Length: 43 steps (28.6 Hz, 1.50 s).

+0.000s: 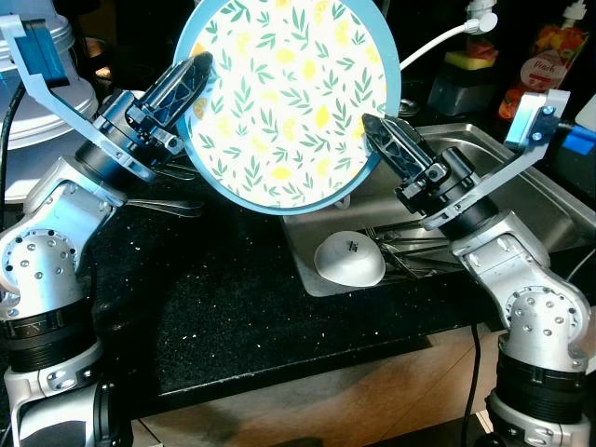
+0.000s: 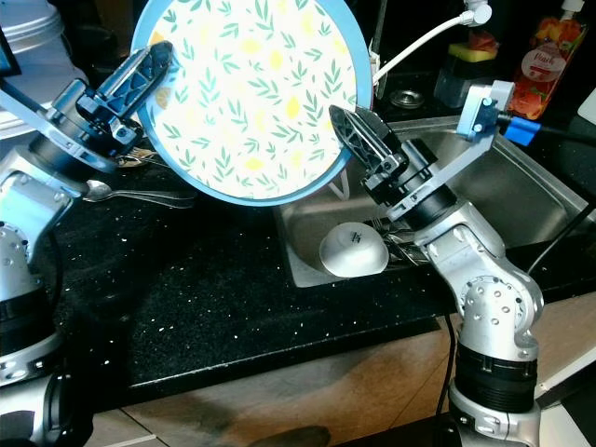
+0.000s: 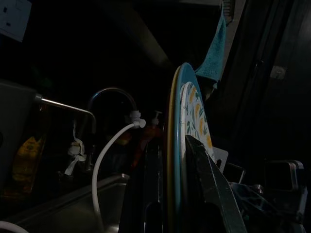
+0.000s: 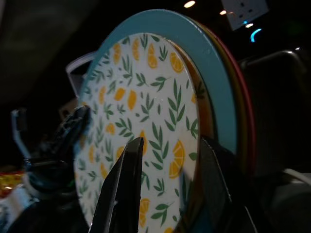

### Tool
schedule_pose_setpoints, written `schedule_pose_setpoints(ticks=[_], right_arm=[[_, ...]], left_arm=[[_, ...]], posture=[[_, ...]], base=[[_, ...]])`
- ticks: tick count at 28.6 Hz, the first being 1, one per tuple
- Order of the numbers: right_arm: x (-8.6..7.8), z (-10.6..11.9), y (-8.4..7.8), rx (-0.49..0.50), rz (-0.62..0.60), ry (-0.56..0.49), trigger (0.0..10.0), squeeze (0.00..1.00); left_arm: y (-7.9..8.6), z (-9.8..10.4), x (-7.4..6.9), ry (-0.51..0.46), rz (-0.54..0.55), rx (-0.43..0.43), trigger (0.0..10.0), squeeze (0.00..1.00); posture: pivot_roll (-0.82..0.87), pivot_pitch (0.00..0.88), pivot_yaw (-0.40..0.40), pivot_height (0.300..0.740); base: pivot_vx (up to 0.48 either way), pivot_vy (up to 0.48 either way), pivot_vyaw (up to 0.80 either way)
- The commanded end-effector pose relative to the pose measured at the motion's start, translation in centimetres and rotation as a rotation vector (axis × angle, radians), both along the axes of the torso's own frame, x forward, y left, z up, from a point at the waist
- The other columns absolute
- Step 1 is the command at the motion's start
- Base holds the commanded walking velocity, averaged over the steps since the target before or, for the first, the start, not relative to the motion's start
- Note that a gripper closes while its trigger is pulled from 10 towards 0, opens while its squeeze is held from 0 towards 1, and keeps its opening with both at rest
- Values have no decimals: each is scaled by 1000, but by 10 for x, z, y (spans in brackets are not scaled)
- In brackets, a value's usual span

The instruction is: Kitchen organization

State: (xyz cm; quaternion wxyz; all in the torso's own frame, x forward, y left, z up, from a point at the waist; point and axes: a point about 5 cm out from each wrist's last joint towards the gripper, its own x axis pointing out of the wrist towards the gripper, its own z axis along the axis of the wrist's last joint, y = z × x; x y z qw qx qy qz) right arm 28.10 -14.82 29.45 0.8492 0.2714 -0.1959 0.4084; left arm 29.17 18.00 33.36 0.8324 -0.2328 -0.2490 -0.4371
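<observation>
A large round plate (image 1: 284, 98) with a blue rim and a lemon-and-leaf pattern is held upright in the air above the counter and the sink's near edge. My left gripper (image 1: 197, 67) is shut on its left rim; in the left wrist view the rim (image 3: 174, 145) runs between the two fingers (image 3: 211, 189). My right gripper (image 1: 371, 126) is shut on the lower right rim, one finger (image 4: 121, 189) across the patterned face and the other behind. Behind the plate (image 4: 146, 126) in the right wrist view, orange and red rims show.
A white bowl (image 1: 349, 259) lies upside down in the steel sink beside cutlery (image 1: 414, 250). The sink (image 1: 540, 200) is at the right, with a white hose (image 1: 433, 42), a sponge (image 1: 470, 58) and a bottle (image 1: 542, 65) behind. A spoon (image 1: 158, 203) lies on the black counter (image 1: 233, 307).
</observation>
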Motion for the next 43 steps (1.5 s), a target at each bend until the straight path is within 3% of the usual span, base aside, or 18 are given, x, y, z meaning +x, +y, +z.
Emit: schedule_pose_setpoints(ticks=[1, 9, 12, 16, 18, 19, 20, 22, 31, 39, 40, 41, 42, 43], right_arm=[[-10, 6, 6, 25, 85, -59, 10000, 0], [-21, 14, 4, 142, 192, -108, 10000, 0], [-11, 0, 10, 151, 205, -9, 10000, 0], [9, -26, 23, 71, 153, 162, 8392, 0], [12, -30, 25, 62, 153, 192, 8745, 0], [17, -37, 30, 44, 156, 236, 10000, 0], [27, -49, 38, 3, 157, 319, 10000, 0], [36, -61, 44, -40, 149, 394, 10000, 0], [58, -75, 48, -41, 119, 503, 10000, 0], [68, -73, 57, 4, 175, 511, 10000, 0], [69, -72, 58, 12, 185, 510, 4078, 0], [69, -72, 58, 12, 185, 510, 4078, 0], [70, -71, 64, 27, 211, 500, 3020, 0], [70, -70, 68, 31, 229, 492, 0, 0]], left_arm=[[-1, 12, -8, -75, -12, -3, 10000, 0], [-2, 7, -4, -38, -1, 16, 10000, 0], [-1, -13, 9, 125, 68, 67, 10000, 0], [12, -38, 24, 344, 155, 19, 10000, 0], [15, -43, 25, 386, 173, 0, 10000, 0], [19, -48, 27, 438, 183, -37, 10000, 0], [24, -57, 29, 517, 213, -89, 10000, 0], [27, -64, 32, 580, 241, -131, 10000, 0], [31, -69, 34, 622, 293, -232, 10000, 0], [41, -66, 25, 595, 333, -231, 10000, 0], [42, -65, 24, 588, 334, -227, 10000, 0], [42, -65, 24, 588, 334, -227, 10000, 0], [43, -63, 19, 551, 322, -212, 10000, 0], [45, -63, 15, 527, 315, -196, 10000, 0]], posture=[[19, 0, -18, 740], [17, 0, -16, 740], [17, 0, -15, 740], [24, 0, -16, 740], [27, 0, -18, 740], [30, 0, -21, 740], [37, 0, -25, 740], [43, 0, -29, 740], [51, 0, -40, 740], [65, 0, -50, 740], [65, 0, -50, 740], [65, 0, -50, 740], [71, 0, -53, 740], [88, 0, -65, 740]], base=[[0, 0, 0], [0, 0, 0], [0, 0, 0], [0, 0, 0], [0, 0, 0], [0, 0, 0], [0, 0, 0], [0, 0, 0], [0, 0, 0], [0, 0, 0], [0, 0, 0], [0, 0, 0], [0, 0, 0], [0, 0, 0]])
